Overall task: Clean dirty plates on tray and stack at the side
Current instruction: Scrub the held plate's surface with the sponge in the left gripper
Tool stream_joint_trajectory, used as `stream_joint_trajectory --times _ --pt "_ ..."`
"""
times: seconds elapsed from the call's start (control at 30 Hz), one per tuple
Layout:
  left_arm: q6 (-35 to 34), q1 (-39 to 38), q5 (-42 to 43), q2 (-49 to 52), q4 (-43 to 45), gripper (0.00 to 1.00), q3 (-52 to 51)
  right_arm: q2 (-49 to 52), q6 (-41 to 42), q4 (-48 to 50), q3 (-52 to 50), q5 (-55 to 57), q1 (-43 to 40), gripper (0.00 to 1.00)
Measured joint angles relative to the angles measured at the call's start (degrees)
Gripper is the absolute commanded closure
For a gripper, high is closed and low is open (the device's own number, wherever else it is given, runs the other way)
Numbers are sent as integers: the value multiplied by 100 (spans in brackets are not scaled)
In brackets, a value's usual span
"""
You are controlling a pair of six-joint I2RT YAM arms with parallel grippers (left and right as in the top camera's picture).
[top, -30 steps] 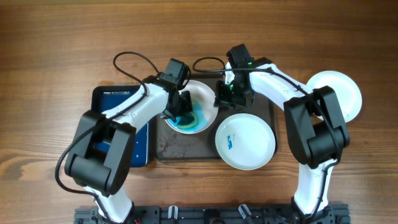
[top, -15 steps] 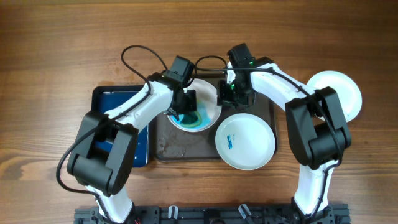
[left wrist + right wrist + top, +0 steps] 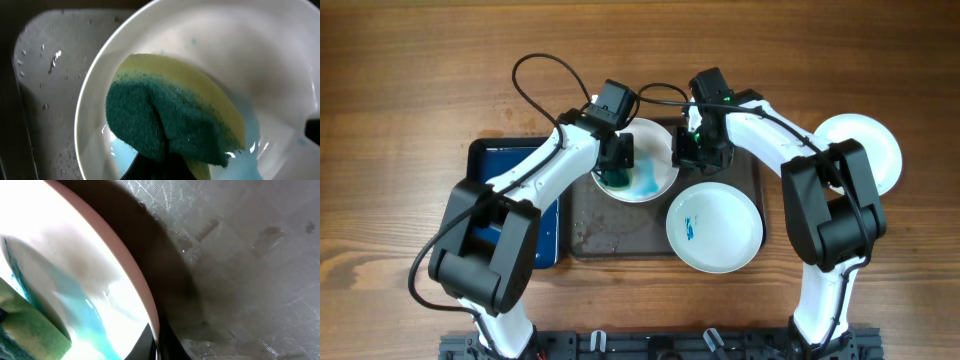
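Note:
A white plate [image 3: 650, 165] with a blue wet film sits at the far side of the dark tray [image 3: 620, 230]. My left gripper [image 3: 616, 168] is shut on a green-and-yellow sponge [image 3: 170, 115] pressed into that plate [image 3: 250, 45]. My right gripper [image 3: 688, 152] is shut on the plate's right rim [image 3: 135, 275], one finger inside and one outside. A second plate [image 3: 715, 228] with small blue smears lies at the tray's front right. A third plate [image 3: 868, 148] lies on the table at the far right, off the tray.
A smaller deep-blue tray [image 3: 515, 165] lies to the left of the dark tray, under my left arm. Water drops dot the dark tray's floor [image 3: 45, 75]. Cables loop above both wrists. The wooden table [image 3: 420, 80] surrounds everything.
The held plate has shifted up and slightly right on the tray, with both grippers moving along. The sponge has slid toward the plate's left side, leaving blue film at its middle.

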Motion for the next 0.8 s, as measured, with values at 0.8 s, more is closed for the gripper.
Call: stream_joint_trajectory --times 0.8 --pt "874 -70 2723 730 85 96 245 -33 -476 -317 68 332 -2 96"
